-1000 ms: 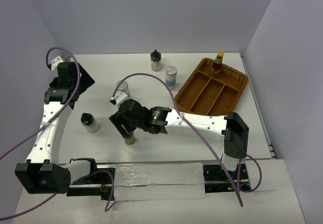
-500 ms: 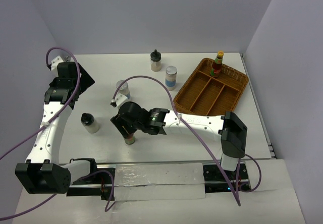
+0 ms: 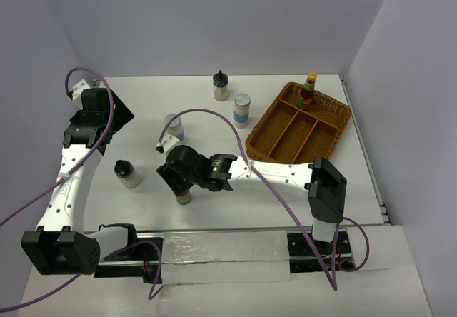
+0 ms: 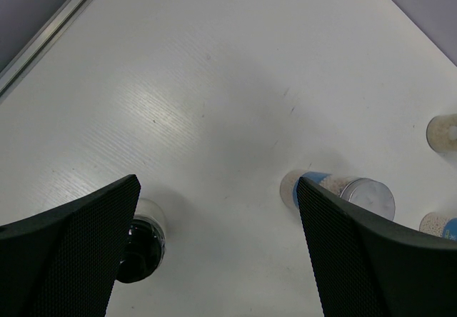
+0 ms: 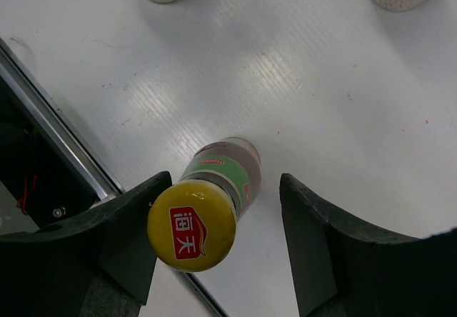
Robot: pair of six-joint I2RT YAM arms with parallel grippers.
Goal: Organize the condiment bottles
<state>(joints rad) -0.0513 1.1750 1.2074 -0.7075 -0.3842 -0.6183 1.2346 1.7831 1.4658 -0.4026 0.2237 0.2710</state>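
Firstly, table (image 3: 143, 103): white; all six bottles and the basket are carried on it.
Right arm (image 3: 278, 174): stretched leftward, low across the near part of the table.
Left arm (image 3: 68, 167): raised along the left edge.
Basket (image 3: 285, 135): brown wicker, divided into compartments, set at the far right.
Right gripper (image 5: 221, 238): fingers are spread wide to either side of the near yellow-cap (image 5: 214, 203). The cap is seen right against the left finger, while a clear gap is left at the right finger. Nothing is clamped.
Left gripper (image 4: 218, 260): fingers are held wide apart above the table and nothing is gripped.
Near yellow-cap: upright near the front edge, between the right fingers.
Far yellow-cap (image 3: 308, 91): upright in the basket's far compartment.
Near silver-lid (image 3: 173, 126): placed just behind the right gripper.
Far silver-lid (image 3: 243, 109): placed left of the basket.
Near black-cap (image 3: 127, 175): found at the left, beside the left arm.
Far black-cap (image 3: 221, 86): found by the back edge, near the far silver-lid.
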